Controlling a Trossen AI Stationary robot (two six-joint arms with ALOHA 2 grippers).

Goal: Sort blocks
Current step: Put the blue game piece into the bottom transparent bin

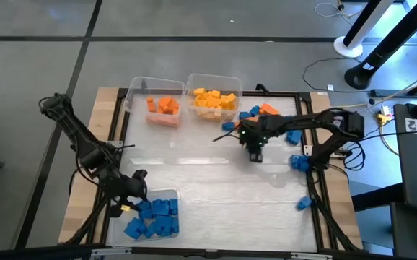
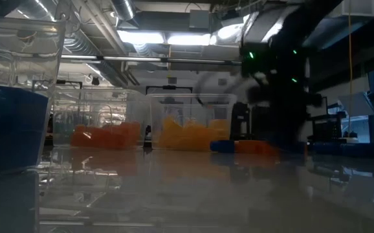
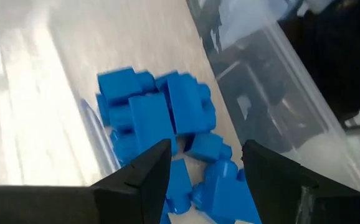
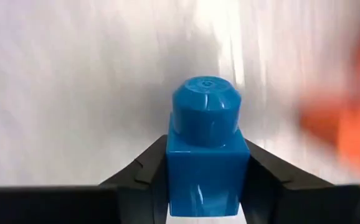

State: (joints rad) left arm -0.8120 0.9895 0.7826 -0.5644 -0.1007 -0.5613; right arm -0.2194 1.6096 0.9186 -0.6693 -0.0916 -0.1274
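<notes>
My right gripper (image 1: 255, 154) hangs over the table's middle right, shut on a small blue block (image 4: 205, 149) with one round stud. My left gripper (image 1: 138, 193) stands open above the near-left clear bin (image 1: 171, 193), which holds several blue blocks (image 3: 158, 115); nothing is between its fingers. Loose blue and orange blocks (image 1: 266, 112) lie on the table at the far right, and more blue ones (image 1: 299, 162) near the right edge. My right gripper pinches the blue block's two opposite side walls (image 4: 175, 168) between its two fingers. The fingers point down, from above. The stud end (image 4: 205, 99) juts out past the fingertips, and the block is lifted clear of the table.
Two clear bins stand at the far edge: one (image 1: 161, 108) with orange blocks, one (image 1: 214, 100) with yellow blocks. A single blue block (image 1: 305, 204) lies at the near right. The table's middle is bare white surface (image 1: 216, 188).
</notes>
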